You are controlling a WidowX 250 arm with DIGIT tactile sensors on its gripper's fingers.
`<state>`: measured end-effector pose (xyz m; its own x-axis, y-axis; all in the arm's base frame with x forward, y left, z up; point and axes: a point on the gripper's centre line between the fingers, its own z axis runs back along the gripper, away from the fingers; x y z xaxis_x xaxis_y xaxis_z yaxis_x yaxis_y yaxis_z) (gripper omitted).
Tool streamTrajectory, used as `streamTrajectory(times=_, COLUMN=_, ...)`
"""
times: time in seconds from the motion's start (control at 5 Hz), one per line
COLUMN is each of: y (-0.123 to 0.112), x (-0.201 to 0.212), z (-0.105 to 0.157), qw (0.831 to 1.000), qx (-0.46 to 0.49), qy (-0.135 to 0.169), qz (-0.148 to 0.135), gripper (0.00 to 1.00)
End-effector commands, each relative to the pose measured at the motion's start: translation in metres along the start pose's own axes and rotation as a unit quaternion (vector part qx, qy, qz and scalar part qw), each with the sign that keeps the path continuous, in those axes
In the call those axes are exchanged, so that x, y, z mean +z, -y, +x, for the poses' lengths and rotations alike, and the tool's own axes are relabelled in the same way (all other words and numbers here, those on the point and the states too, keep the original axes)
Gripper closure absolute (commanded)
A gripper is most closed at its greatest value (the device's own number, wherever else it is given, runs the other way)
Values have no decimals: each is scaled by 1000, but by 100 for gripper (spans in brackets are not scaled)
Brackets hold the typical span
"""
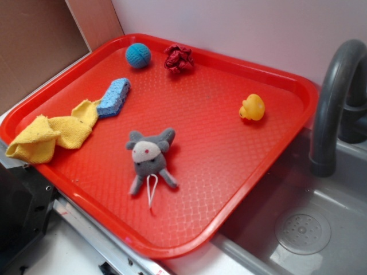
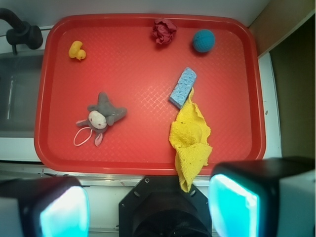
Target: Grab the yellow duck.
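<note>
While the arm hangs high above the red plastic tray [image 2: 148,163], nothing is in hand yet: the gripper [image 2: 148,205] shows at the bottom of the wrist view with its two glowing teal pads [image 2: 64,212] set wide apart and empty, well short of any object. Sweeping that view left to right: the small glossy yellow rubber duck [image 2: 76,50] sits alone in the upper left corner of the tray, near the dark grey faucet [image 2: 19,32]; lower down lies the grey plush mouse [image 2: 101,116]; up top centre, a crumpled dark red scrunchie [image 2: 164,30]; then the blue rectangular sponge [image 2: 183,87] touching the soft yellow cloth [image 2: 190,140], and the teal knitted ball [image 2: 203,40] upper right. My read: this is the approach stage, barely begun. Next call is a long reach toward that upper left corner, centring the open jaws over the duck, then descending. Clear space all round it helps, though the tray rim is near.
</note>
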<state>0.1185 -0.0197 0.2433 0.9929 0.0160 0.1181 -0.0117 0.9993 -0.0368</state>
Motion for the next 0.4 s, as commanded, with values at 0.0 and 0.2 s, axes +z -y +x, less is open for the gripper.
streamTrajectory(times=0.0, y=0, x=0, z=0, qw=1000, qx=0, qy=0, qz=0, gripper=0)
streamTrajectory(times=0.2, y=13, x=-7, z=8, qw=998, qx=66, qy=-4, qz=15, gripper=0)
